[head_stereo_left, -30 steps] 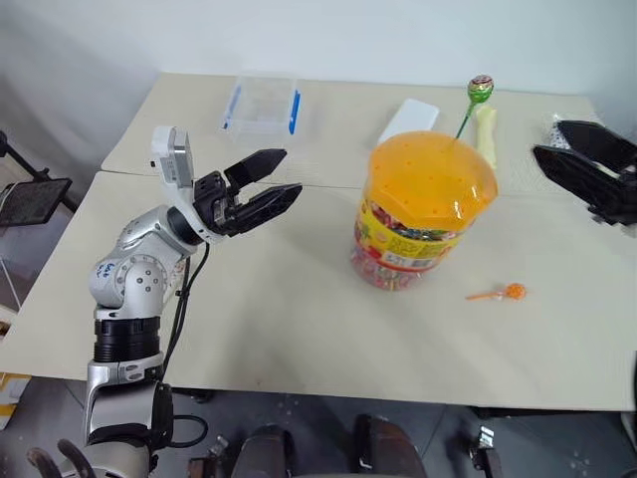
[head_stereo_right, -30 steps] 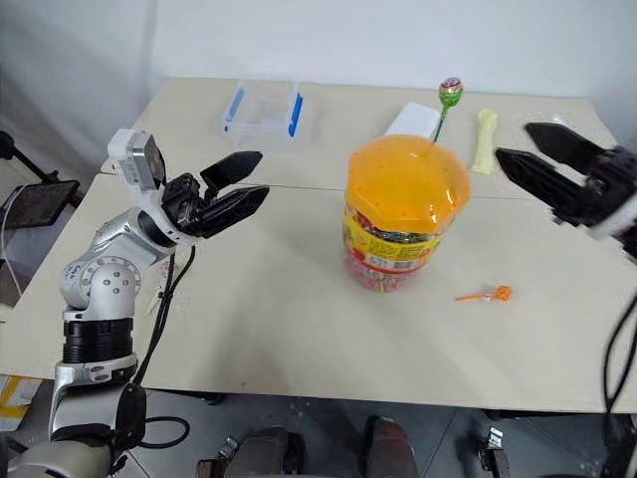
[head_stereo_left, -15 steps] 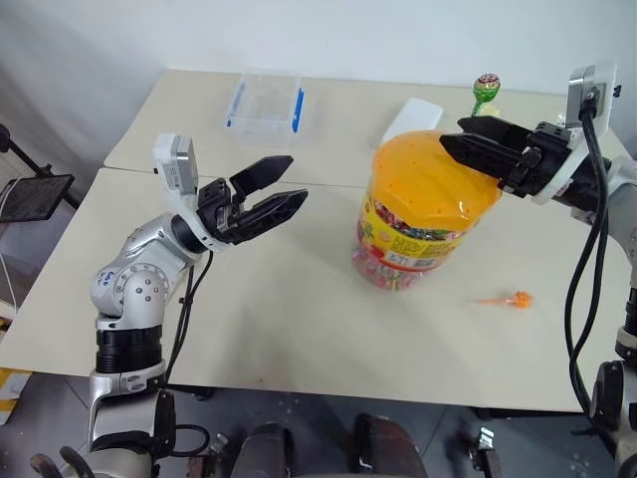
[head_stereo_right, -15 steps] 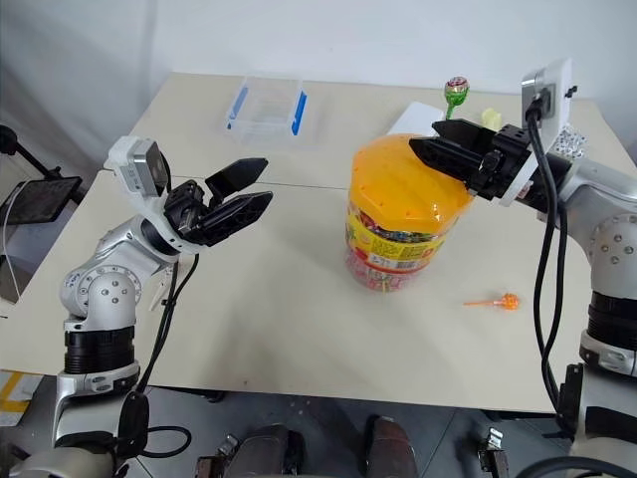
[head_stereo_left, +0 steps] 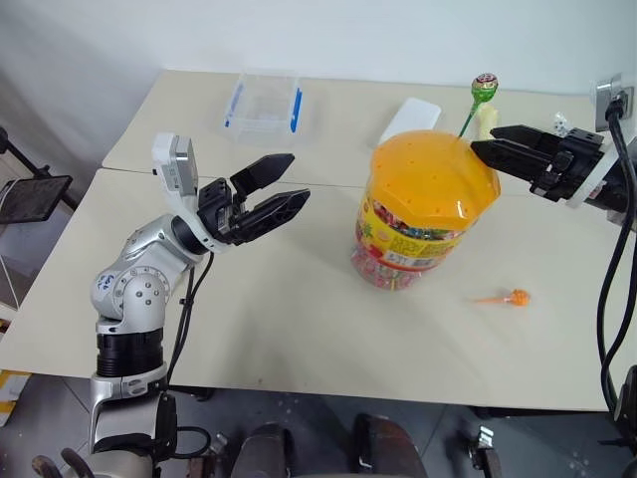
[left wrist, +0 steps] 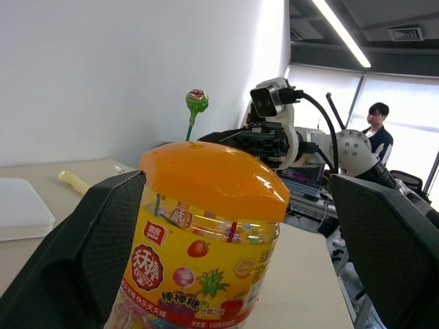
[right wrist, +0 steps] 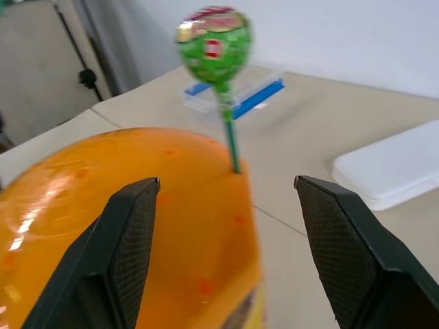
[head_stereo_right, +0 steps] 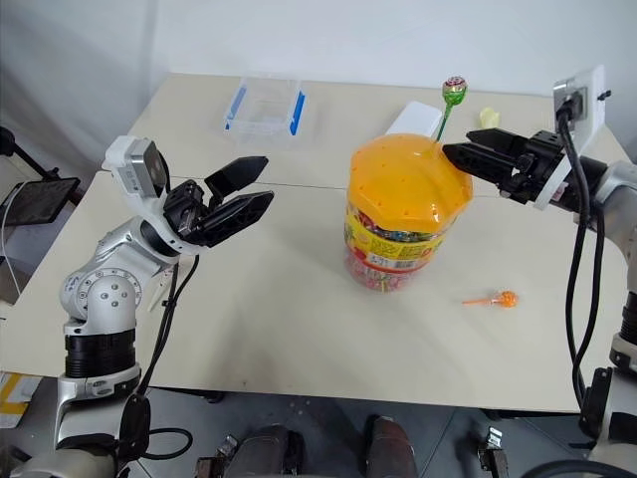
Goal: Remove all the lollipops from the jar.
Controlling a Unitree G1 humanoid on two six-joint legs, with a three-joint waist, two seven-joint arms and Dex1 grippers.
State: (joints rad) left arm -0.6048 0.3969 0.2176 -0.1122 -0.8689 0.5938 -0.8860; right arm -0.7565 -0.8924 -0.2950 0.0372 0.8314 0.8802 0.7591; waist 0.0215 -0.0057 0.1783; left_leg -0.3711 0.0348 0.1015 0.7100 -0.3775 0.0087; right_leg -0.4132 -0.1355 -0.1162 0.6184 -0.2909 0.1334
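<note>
Looking down over your two arms, you are seeing the left gripper [head_stereo_left: 281, 185] hanging above the near table [head_stereo_left: 299, 329] with its two black fingers spread wide and nothing between them, pointing across toward the jar [head_stereo_left: 423, 214]; the jar is standing upright near the middle of the table, well apart from that gripper, its orange domed lid [head_stereo_left: 435, 179] on and its yellow-red label facing you; in the left wrist view the same jar [left wrist: 206, 233] is sitting framed between the open fingers. Just to the right of the jar, flat on the tabletop, an orange lollipop [head_stereo_left: 507, 297] is lying on its side, clear of both grippers. At the jar's far right shoulder you are holding the right gripper [head_stereo_left: 488, 147], its fingers parted and gripping nothing, tips hovering level just above the lid's edge; the green lollipop [head_stereo_left: 483, 87] is standing up out of a hole in the lid on its green stick, just beyond those tips, and in the right wrist view it [right wrist: 214, 35] is rising between the two open fingers without touching either. Farther back, a white flat box [head_stereo_left: 409, 119] and a pale yellow long object [head_stereo_left: 486, 121] are lying behind the jar; a clear box with blue clips [head_stereo_left: 263, 104] is resting on the far table toward the left.
</note>
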